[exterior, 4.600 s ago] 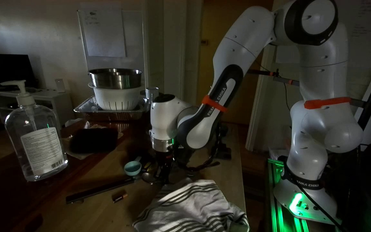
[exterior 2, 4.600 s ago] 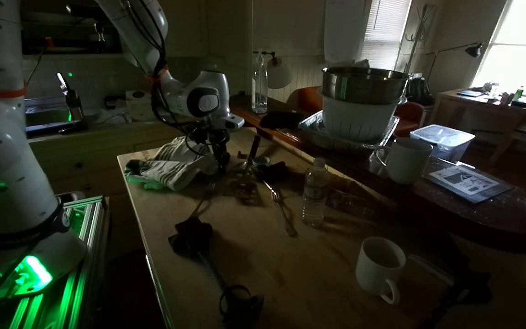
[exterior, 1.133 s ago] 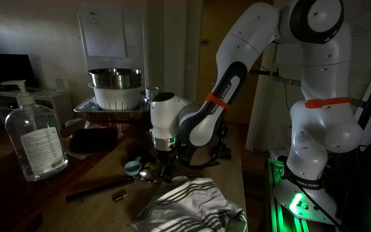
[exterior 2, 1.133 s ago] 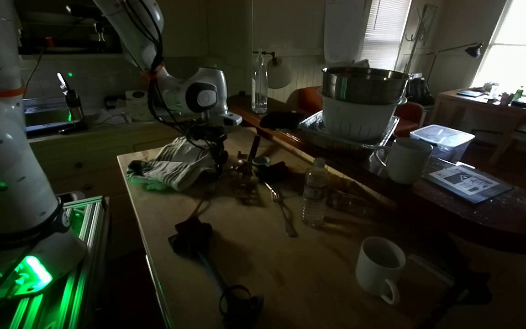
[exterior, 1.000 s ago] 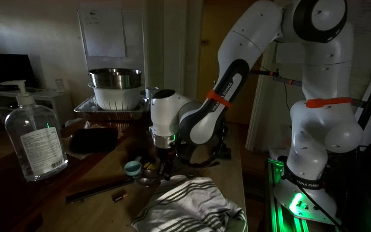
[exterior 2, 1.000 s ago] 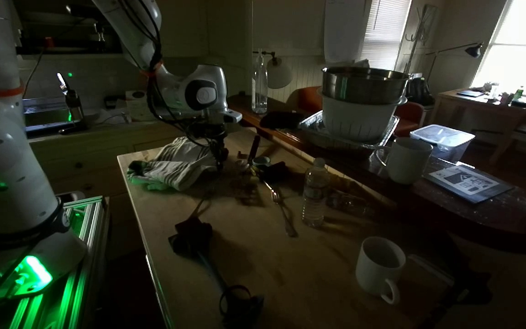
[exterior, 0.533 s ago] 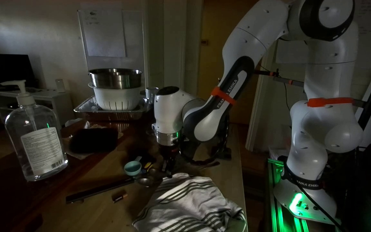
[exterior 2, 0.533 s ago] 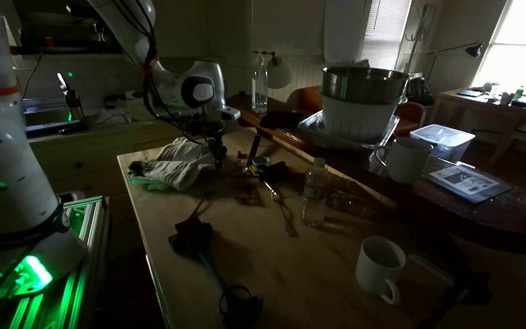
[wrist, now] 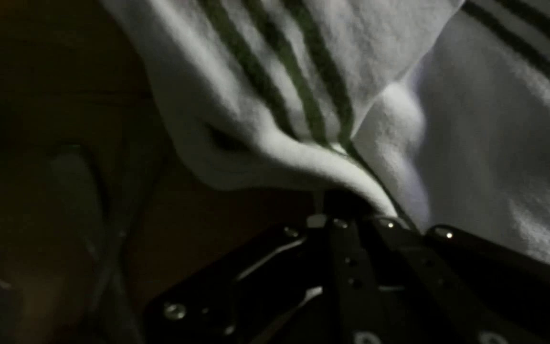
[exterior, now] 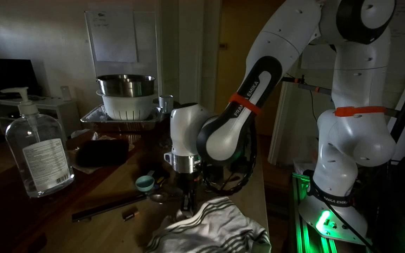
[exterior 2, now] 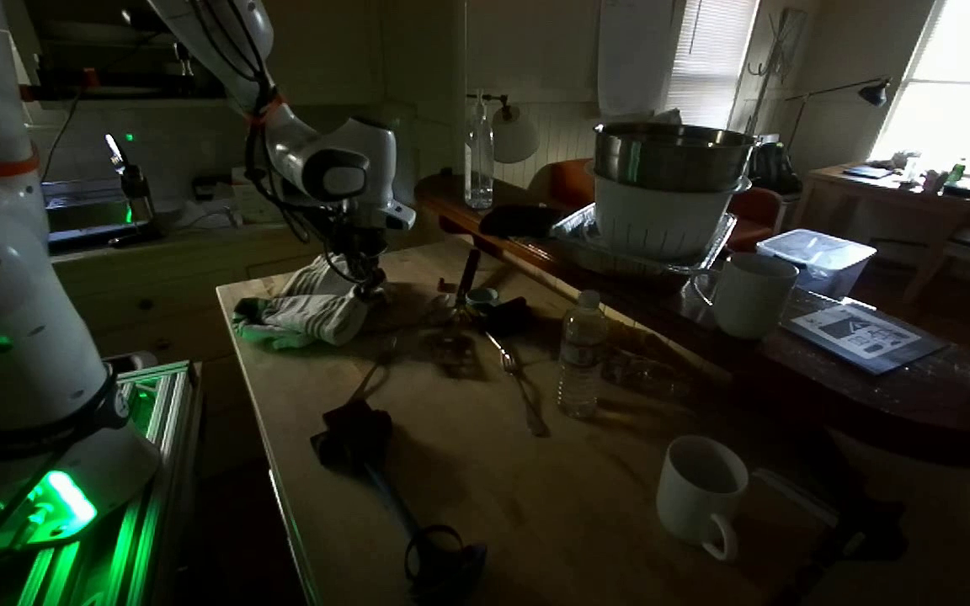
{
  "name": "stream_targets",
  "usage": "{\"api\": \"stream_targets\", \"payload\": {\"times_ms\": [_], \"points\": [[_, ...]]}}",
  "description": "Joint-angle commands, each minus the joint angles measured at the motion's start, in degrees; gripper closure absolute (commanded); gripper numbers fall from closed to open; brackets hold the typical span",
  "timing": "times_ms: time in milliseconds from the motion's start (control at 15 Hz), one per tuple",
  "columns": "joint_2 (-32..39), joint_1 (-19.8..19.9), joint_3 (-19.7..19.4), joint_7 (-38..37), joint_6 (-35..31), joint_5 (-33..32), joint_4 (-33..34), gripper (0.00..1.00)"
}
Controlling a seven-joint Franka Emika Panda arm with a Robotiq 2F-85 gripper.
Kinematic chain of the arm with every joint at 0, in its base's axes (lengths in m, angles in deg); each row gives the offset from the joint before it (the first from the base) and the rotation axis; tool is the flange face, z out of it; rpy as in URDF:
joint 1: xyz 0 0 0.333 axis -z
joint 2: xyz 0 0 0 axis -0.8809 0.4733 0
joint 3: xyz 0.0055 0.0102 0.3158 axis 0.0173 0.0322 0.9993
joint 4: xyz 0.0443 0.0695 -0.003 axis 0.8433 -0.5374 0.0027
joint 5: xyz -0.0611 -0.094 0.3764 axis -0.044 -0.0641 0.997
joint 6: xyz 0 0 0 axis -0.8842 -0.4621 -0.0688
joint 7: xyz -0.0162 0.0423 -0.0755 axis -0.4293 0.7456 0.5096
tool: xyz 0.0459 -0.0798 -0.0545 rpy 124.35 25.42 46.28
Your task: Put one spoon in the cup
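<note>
The teal-green cup point(exterior: 145, 183) stands upright on the table; it also shows in an exterior view point(exterior 2: 482, 296). A silver spoon point(exterior: 158, 198) lies beside it, its bowl near the cup; part of its length is in shadow. My gripper point(exterior: 187, 212) is low at the edge of the striped towel point(exterior: 220, 225), to one side of the spoon and apart from it. In the wrist view the fingers point(wrist: 354, 222) look closed together against the towel point(wrist: 265, 95). Whether cloth is between them is unclear. Blurred, crossing utensils point(wrist: 110, 243) lie left of the fingers, kinds uncertain.
A dark bar point(exterior: 109, 208), a battery point(exterior: 130, 214) and a yellow-black tool point(exterior: 160, 181) lie around the cup. A fork point(exterior 2: 508, 362), clear bottle point(exterior 2: 580, 362) and white mug point(exterior 2: 701, 497) stand or lie further along. The metal pot point(exterior: 127, 86) sits on a white colander.
My gripper has left the spoon's side and moved to the towel, tilting. The spoon tipped up about a second ago and lies flatter now. The towel's edge is pushed up and folded.
</note>
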Motion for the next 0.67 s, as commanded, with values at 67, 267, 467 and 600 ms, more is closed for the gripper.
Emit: {"api": "stream_targets", "payload": {"times_ms": [67,267,467,600], "points": [[2.90,1.15,6.54,16.00,2.61,13.13,1.23,0.99],[3.12,0.76,5.88,16.45,7.11,11.53,1.37,0.72],[-0.33,-0.06,1.60,7.39,3.77,2.54,-1.12,0.57],[-1.87,0.32,-0.82,2.39,2.66,-1.86,-1.69,0.42]]}}
